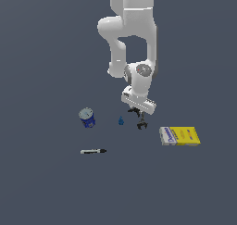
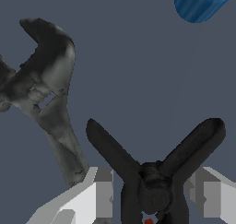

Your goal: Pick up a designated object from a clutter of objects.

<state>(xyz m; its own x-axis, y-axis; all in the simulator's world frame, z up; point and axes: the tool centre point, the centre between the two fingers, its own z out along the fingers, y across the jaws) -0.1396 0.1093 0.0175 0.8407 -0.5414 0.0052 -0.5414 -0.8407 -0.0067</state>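
Note:
A flat yellow carton (image 1: 180, 136) with a white-and-blue end panel, lies on the floor at the exterior view's right, apart from my gripper. My gripper (image 1: 138, 112) hangs low over the clutter, its pale fingers (image 2: 99, 191) closed on the designated object, a black X-shaped clamp (image 2: 152, 172). A slim dark metal tool (image 2: 46, 89) lies beside the clamp. A tiny blue piece (image 1: 121, 121) rests just to the exterior view's left of the gripper. The carton is out of the wrist view.
A blue can with a grey lid (image 1: 87, 117) stands at the exterior view's left. A black-and-white marker (image 1: 93, 151) lies nearer the front. The white arm (image 1: 132, 29) rises behind the gripper.

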